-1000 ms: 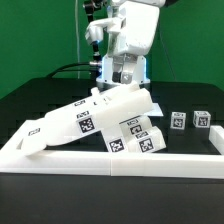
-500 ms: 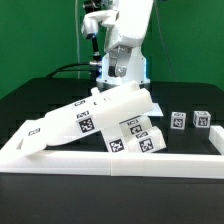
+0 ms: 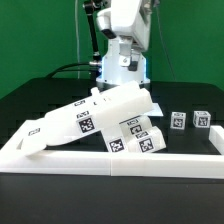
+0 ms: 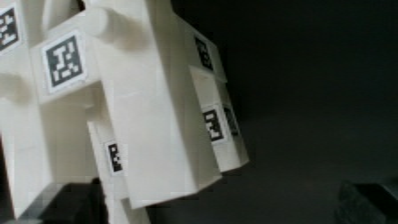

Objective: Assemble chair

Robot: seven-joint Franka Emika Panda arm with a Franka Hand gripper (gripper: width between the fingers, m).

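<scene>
**Gripper high and wide open, chair parts untouched below**

Arm [image 3: 128, 30] stands upright at the back of the black table [image 3: 45, 100]. The gripper [image 3: 124, 72] hangs above the pile of parts, well clear of it. In the wrist view the fingertips [image 4: 68, 204] show as dark shapes on either side, spread wide, with nothing held between them. No contact with any part.

Chair [image 3: 105, 112]: a partly joined white structure lying on the table, just behind the low white border wall [image 3: 110, 162]. Its big flat slab [image 3: 70, 122] is tilted, with the low end toward the exterior view's left and the raised end near the middle, under the gripper. Black-and-white tags show on its face.

Small tagged pieces [image 3: 140, 138] crowd against the raised end on the exterior view's right. Cannot tell whether they are joined to it or only leaning.

Two small tagged blocks [image 3: 178, 121] stand side by side farther to the exterior view's right, apart from the structure and from each other.

The wrist view looks down on long white members [image 4: 143, 110] running parallel, with tags on several faces and dark table beside them
</scene>
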